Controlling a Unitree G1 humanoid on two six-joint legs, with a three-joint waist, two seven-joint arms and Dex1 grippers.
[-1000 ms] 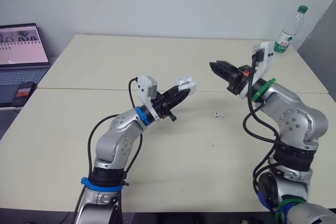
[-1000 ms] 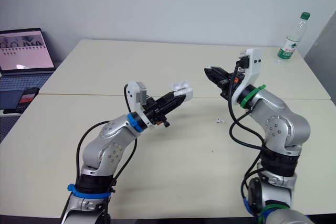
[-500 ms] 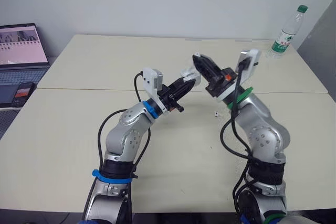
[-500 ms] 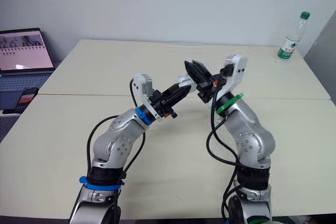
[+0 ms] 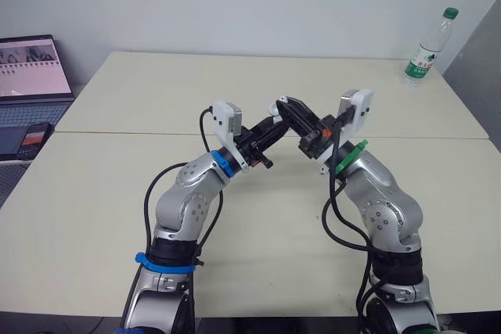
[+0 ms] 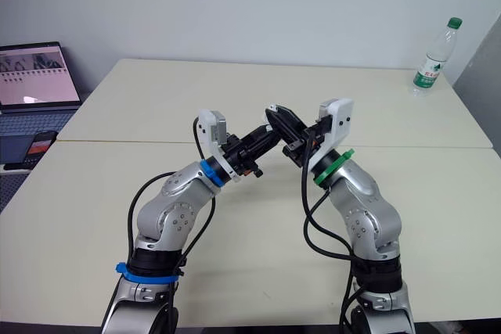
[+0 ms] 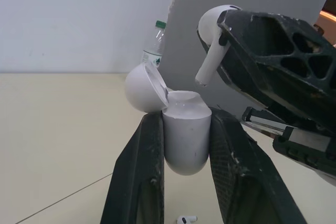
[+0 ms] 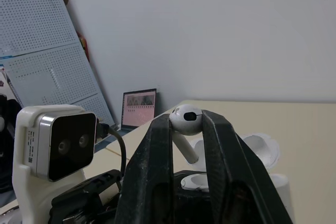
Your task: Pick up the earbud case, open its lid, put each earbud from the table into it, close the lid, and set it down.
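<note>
Laptop (image 5: 31,68) sits at the upper left. Just left of centre, the left gripper (image 7: 185,124) is clamped on the earbud case (image 7: 184,148), held above the table (image 5: 141,91), lid (image 7: 140,88) hinged open. Right of it, the right gripper (image 8: 187,124) pinches one earbud (image 7: 212,24) by its head, stem pointing toward the case mouth. Both pieces look light, hard and slick; a steady squeeze across the case's flat sides seems safest. A second earbud (image 7: 185,219) lies on the table below.
</note>
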